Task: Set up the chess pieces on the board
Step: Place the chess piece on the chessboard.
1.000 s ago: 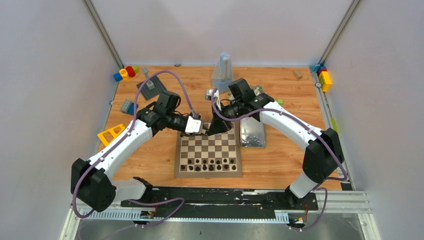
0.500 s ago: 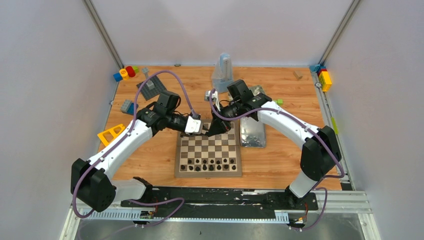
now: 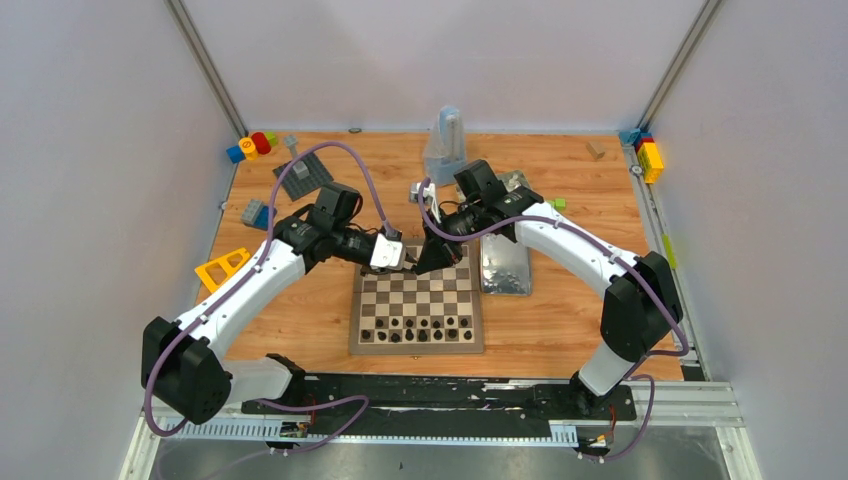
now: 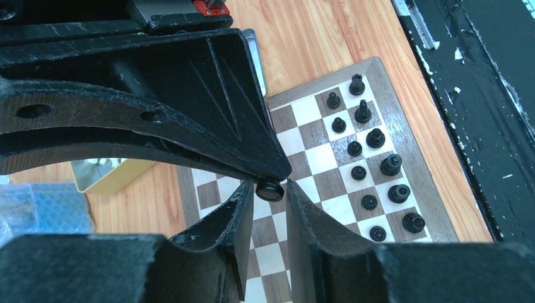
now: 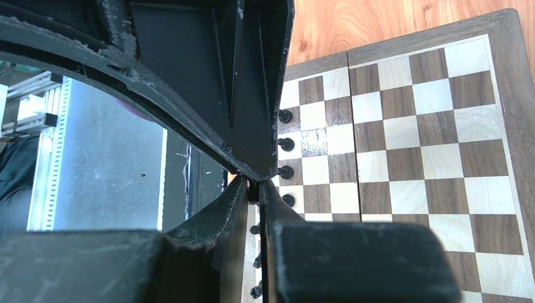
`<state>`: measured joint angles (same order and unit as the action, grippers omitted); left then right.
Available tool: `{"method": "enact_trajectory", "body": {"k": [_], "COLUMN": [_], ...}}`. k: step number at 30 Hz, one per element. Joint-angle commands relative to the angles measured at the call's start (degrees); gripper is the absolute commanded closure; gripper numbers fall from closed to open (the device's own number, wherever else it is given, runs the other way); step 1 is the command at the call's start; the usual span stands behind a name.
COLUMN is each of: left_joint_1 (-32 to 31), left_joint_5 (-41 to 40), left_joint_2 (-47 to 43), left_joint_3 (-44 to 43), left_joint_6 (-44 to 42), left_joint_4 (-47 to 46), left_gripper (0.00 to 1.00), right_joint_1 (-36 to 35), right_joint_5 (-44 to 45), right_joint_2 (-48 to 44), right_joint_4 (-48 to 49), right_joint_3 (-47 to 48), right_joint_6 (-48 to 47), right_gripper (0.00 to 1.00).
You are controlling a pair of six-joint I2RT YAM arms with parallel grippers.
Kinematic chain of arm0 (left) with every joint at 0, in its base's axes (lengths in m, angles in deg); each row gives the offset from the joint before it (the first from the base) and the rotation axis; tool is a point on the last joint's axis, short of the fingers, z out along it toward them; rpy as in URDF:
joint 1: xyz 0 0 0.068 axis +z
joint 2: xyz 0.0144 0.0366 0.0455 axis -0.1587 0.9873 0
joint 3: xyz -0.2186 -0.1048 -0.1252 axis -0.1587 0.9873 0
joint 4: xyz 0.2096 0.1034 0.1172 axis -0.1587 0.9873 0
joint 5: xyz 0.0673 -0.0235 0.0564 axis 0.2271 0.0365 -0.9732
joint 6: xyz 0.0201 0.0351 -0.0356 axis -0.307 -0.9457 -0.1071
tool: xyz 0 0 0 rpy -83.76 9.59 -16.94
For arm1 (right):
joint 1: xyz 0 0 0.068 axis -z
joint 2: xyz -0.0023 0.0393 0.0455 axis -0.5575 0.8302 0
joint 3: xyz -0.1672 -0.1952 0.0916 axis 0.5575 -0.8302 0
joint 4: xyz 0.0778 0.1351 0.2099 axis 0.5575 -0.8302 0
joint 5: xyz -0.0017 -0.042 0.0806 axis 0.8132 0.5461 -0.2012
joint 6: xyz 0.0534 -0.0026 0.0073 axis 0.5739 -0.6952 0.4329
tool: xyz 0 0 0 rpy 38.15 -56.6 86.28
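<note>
The board lies at the table's centre with two rows of black chess pieces along its near edge. Both grippers meet tip to tip above the board's far edge. My right gripper is shut on the thin upper part of one black piece, mostly hidden between its fingers. In the left wrist view that piece's round base sits between the tips of my left gripper, whose fingers are still part open. The rows of black pieces stand beyond on the board. No white pieces show on the board.
A shiny metal tin lies right of the board, and a yellow-sided tin shows in the left wrist view. A grey studded plate, a yellow block and a clear plastic bag lie around; coloured blocks sit in the far corners.
The right arm has edged slightly left. Both grippers stay tip to tip over the board's far edge, and the pieces on the board have not moved.
</note>
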<state>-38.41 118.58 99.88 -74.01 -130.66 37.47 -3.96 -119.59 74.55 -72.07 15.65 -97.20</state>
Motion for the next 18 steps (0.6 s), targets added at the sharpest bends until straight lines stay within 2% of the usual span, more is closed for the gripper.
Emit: {"method": "enact_trajectory", "body": {"k": [1,10,18], "left_joint_1": [-0.6,-1.1,-1.2], "left_joint_5": [0.5,-0.2,-1.3], "left_joint_2": [-1.2,-0.9,-0.9], "left_joint_3": [-0.4,0.5,0.8], "left_joint_6": [-0.6,0.6,0.5], "left_joint_4": [-0.9,-3.1,-3.1], "left_gripper": [0.66,0.70,0.80], "right_joint_1": [-0.1,0.0,0.1], "right_joint_5": [-1.2,-1.6,-1.4], "right_joint_2": [-0.2,-0.2,-0.4], "right_joint_4": [0.7,0.7,0.7], "right_joint_3": [2.7,3.1,2.9], "right_joint_6": [0.4,0.8,0.9], "right_gripper": [1.00,1.00,1.00]}}
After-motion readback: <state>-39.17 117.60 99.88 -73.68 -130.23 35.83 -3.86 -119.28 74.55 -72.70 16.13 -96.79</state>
